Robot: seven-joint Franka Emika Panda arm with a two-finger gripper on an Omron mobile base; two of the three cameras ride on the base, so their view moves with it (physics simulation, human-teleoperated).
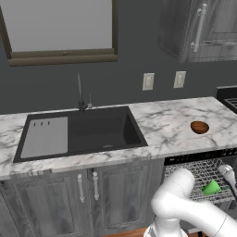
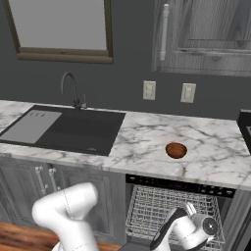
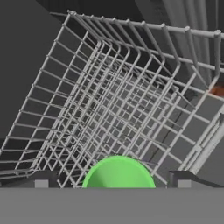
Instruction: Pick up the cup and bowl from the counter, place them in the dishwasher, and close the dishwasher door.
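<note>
White arm links rise from the base, fold at a rounded elbow and reach down and forward into the pulled-out rack of the dishwasher [image 2: 176, 208]. In the right base view the wrist and hand sit low over the front of the white wire rack [image 3: 131, 100], below the counter's edge. In the hand view the gripper [image 3: 112, 183] has its two dark fingertips [image 3: 41, 180] standing wide apart, with the cup [image 3: 118, 173] between them; the jaws are spread and not clamped on it. Whether a pad touches the cup I cannot tell. The bright green cup lies in the rack, and the left base view shows it tilted among the wires, just beside the hand.

Reddish-brown and round, the bowl [image 2: 176, 150] sits upright on the counter [image 2: 147, 142], directly above the dishwasher and well apart from the gripper. The counter is white marble with grey veining. A black sink basin [image 1: 88, 132] is set into it to the left, with a grey insert [image 1: 45, 137] lying in its left half and a thin faucet [image 2: 71, 88] behind it. The dishwasher's black top strip [image 2: 181, 185] runs under the counter edge.

Grey wood-grain cabinets [image 1: 55, 199] with pale handles stand under the sink, and another hangs at the upper right. The wall is dark grey, with two pale outlets [image 2: 149, 90] above the counter and a framed window [image 1: 60, 28] over the sink.
</note>
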